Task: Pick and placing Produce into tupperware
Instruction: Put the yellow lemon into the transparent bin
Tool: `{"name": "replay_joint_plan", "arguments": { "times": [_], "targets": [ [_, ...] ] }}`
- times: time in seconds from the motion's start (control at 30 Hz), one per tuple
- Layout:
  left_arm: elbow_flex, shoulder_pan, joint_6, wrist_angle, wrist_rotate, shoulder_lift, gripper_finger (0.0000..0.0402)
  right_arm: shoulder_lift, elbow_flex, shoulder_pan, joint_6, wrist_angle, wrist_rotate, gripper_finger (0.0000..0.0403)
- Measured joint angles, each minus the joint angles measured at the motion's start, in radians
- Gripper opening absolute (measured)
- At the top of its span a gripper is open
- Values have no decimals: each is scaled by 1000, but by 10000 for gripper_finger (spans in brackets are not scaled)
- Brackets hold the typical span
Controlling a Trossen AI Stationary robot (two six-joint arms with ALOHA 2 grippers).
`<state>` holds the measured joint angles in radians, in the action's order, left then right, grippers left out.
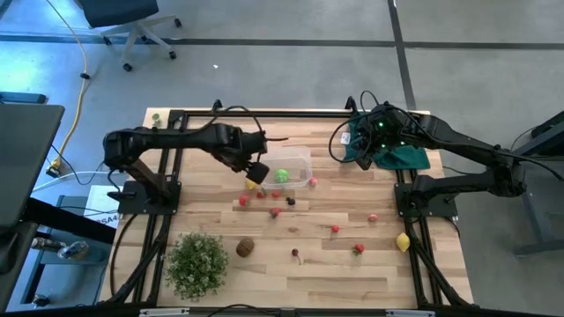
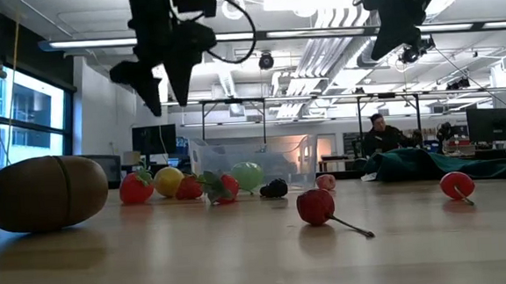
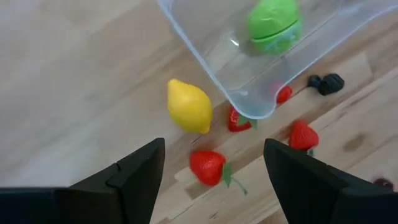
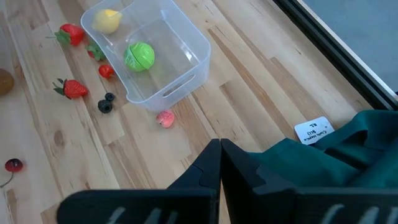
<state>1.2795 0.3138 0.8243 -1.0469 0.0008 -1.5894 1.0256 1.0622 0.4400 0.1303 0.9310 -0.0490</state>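
Observation:
The clear tupperware point(image 1: 295, 164) stands at the table's middle with a green ball point(image 1: 282, 175) inside it. A yellow lemon point(image 3: 189, 106) lies on the table against the tub's left corner, with red strawberries point(image 3: 208, 167) and a dark berry point(image 3: 328, 83) close by. My left gripper point(image 3: 214, 177) hangs open above these, pointing down, with one strawberry showing between its fingers far below; the low view shows the left gripper point(image 2: 164, 93) well above the table. My right gripper point(image 4: 219, 152) waits shut above the dark green cloth point(image 1: 401, 157) at the far right.
A brown kiwi point(image 1: 245, 247) and a bushy plant point(image 1: 196, 262) sit near the front left. A second lemon point(image 1: 403, 241), small red fruits point(image 1: 358, 249) and a cherry point(image 1: 296, 254) are scattered over the front right. A pink fruit point(image 4: 165, 118) lies by the tub's right side.

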Motion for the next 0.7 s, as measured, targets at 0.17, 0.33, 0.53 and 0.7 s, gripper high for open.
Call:
{"name": "replay_joint_plan", "arguments": {
  "times": [0.17,0.33,0.53,0.7],
  "targets": [
    [-95,0,95,73,10,4,262,0,0,0,0,0,0,0],
    [-146,0,154,101,5,5,262,0,0,0,0,0,0,0],
    [-216,0,183,199,-8,5,262,0,0,0,0,0,0,0],
    [-275,0,202,291,-12,5,262,0,0,0,0,0,0,0]
  ]
}}
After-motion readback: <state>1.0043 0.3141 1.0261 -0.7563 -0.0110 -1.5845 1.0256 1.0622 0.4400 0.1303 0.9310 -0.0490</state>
